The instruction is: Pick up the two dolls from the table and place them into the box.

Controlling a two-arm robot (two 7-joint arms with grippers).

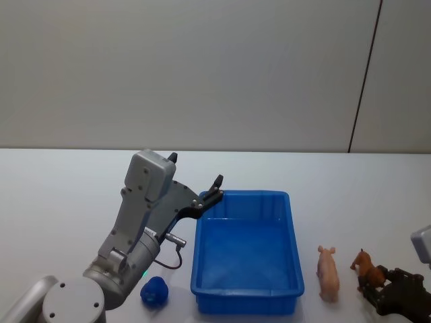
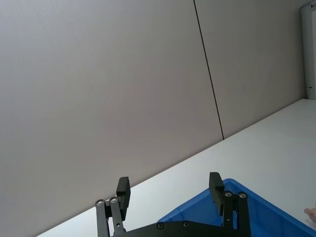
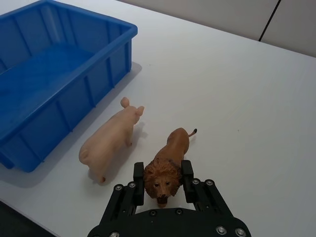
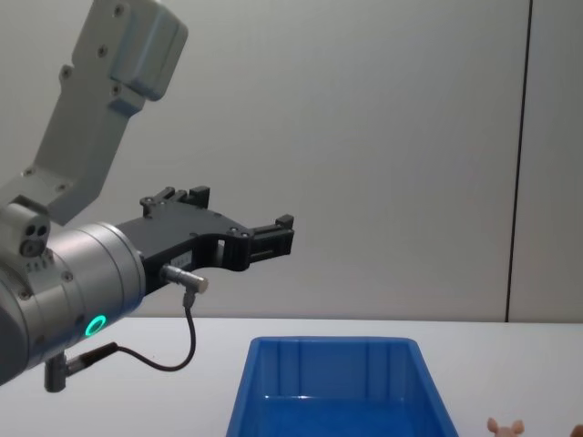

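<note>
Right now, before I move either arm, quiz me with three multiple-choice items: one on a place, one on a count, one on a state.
1. Where is the blue toy?
A) in the box
B) on the table, left of the box
C) in a gripper

2. How many toys stand right of the box?
A) one
B) two
C) three

3. The left gripper is:
A) open and empty
B) shut on the box's rim
C) shut on the blue toy

Answers:
1 B: it lies on the table by the box's left wall.
2 B: a pig and a lion, with the right gripper at the lion.
3 A: its fingers stand apart with nothing between them, above the box's far left corner.
</note>
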